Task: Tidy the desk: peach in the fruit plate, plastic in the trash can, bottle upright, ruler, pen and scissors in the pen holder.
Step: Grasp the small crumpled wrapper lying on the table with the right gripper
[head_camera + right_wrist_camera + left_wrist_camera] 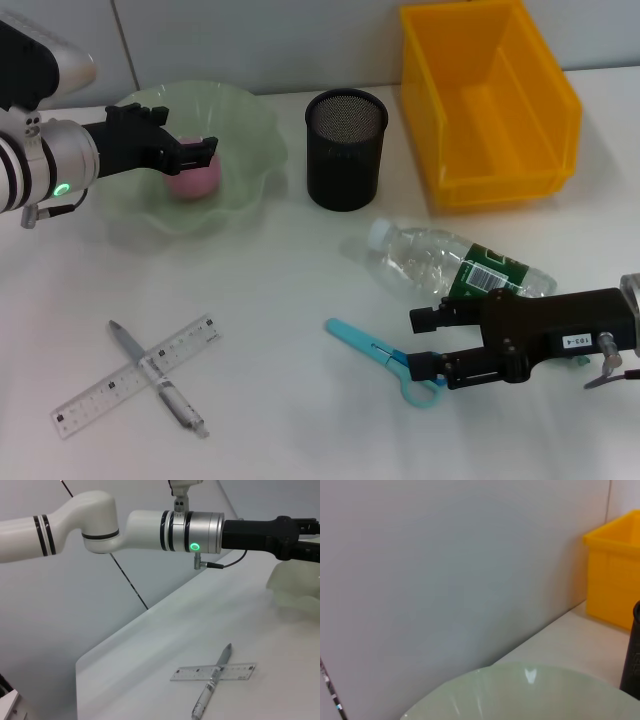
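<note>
Left gripper [203,150] is open above the peach [192,180] in the fruit plate [250,130], seen only from the head view.

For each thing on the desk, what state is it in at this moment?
Peach: in the fruit plate, left claw open above it.
Bottle: lying on its side, capped.
Scissors: flat on the desk, right claw at the handles.
Pen: lying across the ruler.
Pen holder: upright, empty.
Trash can: empty.
</note>
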Available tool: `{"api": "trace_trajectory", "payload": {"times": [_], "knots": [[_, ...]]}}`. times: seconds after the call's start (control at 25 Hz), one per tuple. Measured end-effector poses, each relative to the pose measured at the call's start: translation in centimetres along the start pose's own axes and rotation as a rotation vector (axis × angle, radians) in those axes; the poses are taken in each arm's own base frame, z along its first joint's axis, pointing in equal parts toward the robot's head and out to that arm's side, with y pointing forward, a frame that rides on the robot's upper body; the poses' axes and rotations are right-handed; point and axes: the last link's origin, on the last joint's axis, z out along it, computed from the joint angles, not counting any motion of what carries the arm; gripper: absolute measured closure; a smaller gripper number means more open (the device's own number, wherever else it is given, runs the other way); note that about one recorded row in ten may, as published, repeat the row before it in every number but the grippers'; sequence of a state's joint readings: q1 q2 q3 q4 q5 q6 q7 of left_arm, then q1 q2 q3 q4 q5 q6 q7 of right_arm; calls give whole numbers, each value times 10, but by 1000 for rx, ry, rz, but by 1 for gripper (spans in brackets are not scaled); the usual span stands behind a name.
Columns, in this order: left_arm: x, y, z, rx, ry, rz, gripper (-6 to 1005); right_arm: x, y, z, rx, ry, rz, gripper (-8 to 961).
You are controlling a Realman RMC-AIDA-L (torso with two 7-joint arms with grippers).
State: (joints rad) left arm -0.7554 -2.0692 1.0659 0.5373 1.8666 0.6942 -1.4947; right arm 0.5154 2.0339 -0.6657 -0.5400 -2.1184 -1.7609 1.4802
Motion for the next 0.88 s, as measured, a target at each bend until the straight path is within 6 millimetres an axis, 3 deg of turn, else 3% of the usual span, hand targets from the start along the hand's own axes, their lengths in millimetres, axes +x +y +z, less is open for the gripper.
{"api": "trace_trajectory", "payload": {"times": [0.24, 0.52, 0.72, 0.88], "knots": [[3, 7, -8, -79, 60, -59, 186, 0, 0, 1, 2, 0, 0, 179], [17, 38, -45, -392, 191, -49, 186, -1, 0, 0, 3, 0, -4, 179], [11, 64, -69, -618, 206, -22, 186, -1, 0, -1, 3, -1, -7, 180], [-1, 73, -81, -695, 200, -47, 186, -1, -1, -4, 13, -10, 0, 180]]}}
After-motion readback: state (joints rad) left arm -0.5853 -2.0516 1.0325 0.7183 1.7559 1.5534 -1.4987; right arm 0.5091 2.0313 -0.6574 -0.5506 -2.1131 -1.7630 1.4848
